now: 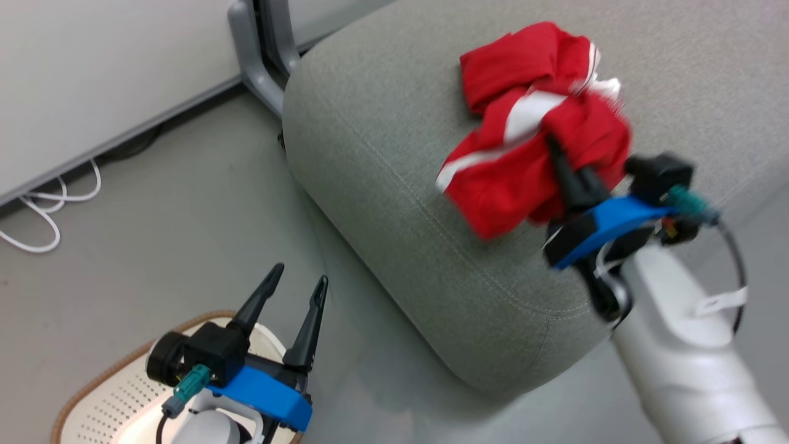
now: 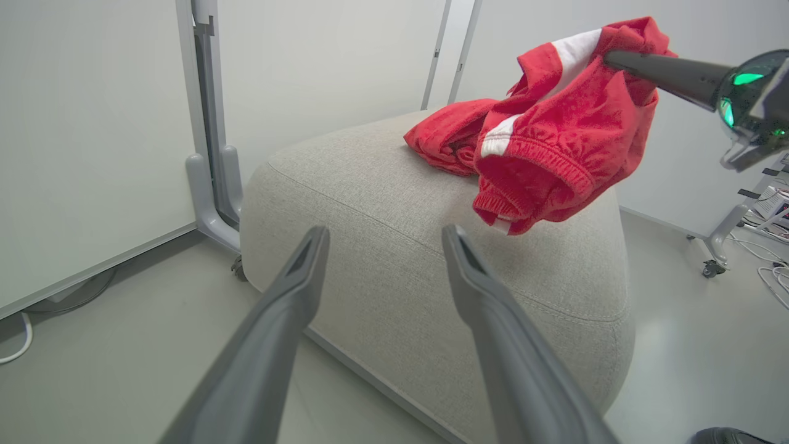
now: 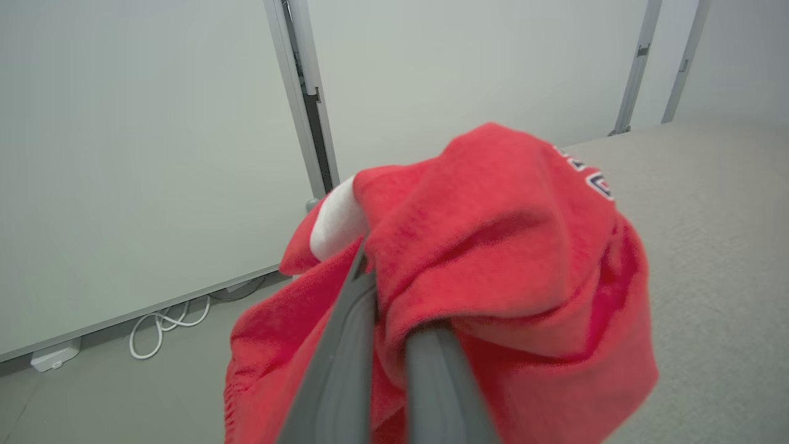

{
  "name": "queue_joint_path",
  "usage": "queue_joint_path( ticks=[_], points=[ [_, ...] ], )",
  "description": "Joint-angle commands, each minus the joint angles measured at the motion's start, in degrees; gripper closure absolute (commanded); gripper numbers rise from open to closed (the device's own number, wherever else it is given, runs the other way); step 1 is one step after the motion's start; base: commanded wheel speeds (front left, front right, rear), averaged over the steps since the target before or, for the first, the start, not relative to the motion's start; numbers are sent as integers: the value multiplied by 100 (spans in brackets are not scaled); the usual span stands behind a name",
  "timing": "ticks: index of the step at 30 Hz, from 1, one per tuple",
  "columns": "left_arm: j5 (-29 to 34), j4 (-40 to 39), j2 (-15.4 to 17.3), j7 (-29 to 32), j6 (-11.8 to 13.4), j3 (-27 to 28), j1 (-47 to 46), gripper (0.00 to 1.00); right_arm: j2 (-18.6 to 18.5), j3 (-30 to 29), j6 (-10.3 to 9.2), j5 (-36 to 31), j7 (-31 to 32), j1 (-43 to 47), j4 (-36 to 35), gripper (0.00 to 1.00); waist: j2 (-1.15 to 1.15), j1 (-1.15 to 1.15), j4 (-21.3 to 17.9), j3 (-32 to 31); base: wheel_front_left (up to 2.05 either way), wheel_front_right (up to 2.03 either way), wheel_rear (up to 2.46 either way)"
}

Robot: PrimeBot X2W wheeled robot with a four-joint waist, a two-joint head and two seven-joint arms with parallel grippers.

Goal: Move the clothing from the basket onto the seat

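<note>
My right gripper (image 1: 555, 148) is shut on a red garment with white panels (image 1: 524, 179), which hangs bunched over the light grey seat (image 1: 382, 154) near its front edge. In the right wrist view the two fingers (image 3: 351, 320) pinch this cloth (image 3: 505, 246), and a bit of dark lettering shows at its upper right. Part of the garment (image 1: 524, 55) lies crumpled on the seat just behind, also visible in the left wrist view (image 2: 444, 132). My left gripper (image 1: 301, 273) is open and holds nothing, low over the cream basket (image 1: 92, 382) and pointing at the seat (image 2: 382, 185).
Pale partition panels on grey metal feet (image 1: 259, 68) stand close behind the seat's left end. White cables (image 1: 43, 209) lie on the floor along the panel. A wheeled stand with more cables (image 2: 715, 259) is to the seat's far right. Grey floor lies between basket and seat.
</note>
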Motion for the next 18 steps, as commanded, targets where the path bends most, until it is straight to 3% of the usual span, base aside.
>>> queue_joint_path(
  ticks=[1, 18],
  points=[
    [55, -54, 91, -25, -6, -20, -162, 0, -92, -154, 1, -47, -21, -233, -78, 100, 0, 0, 105, 314, 0, 0, 0],
    [331, -697, 751, -21, -6, -623, -1673, 0, -1599, -2653, 1, -276, 259, -2177, -534, 100, 0, 0, 1064, 2526, 0, 0, 0]
  ],
)
